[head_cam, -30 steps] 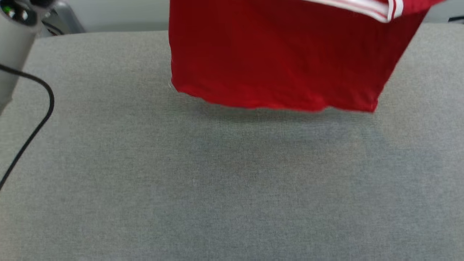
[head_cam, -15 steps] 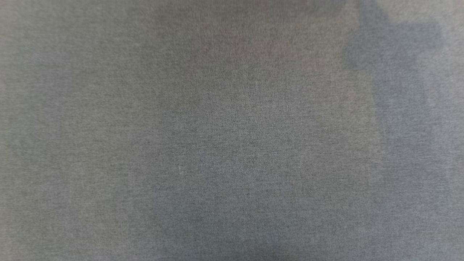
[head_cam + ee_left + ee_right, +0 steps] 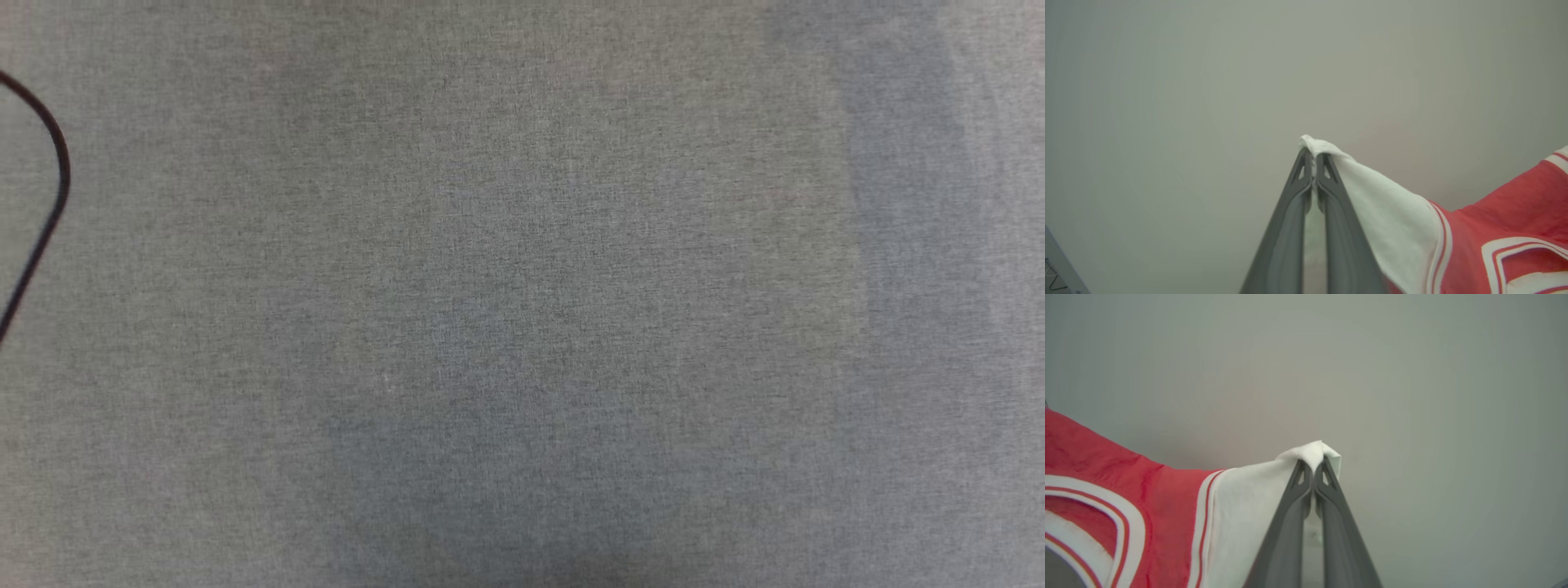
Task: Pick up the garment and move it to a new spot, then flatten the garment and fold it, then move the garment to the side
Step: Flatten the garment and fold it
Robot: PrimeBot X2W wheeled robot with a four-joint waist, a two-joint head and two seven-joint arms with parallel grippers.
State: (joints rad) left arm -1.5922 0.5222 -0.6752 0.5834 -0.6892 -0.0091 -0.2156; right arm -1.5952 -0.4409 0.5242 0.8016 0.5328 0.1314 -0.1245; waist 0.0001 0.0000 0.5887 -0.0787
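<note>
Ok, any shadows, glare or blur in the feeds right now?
Head view: soft shadow patches at lower centre and down the right of the grey cloth surface, no glare. Left wrist view: left gripper and garment reasonably sharp, evenly lit. Right wrist view: right gripper likewise.

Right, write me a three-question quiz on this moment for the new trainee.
1. True or false: the left hand is shut on white cloth of the T-shirt.
2. Which part of the T-shirt does the right hand pinch? A. the red hem B. a white sleeve C. the collar
3. Fill in: in the head view, a black ____ curves along the left edge, over the grey surface.

Key: 1. True. 2. B. 3. cable.
</note>
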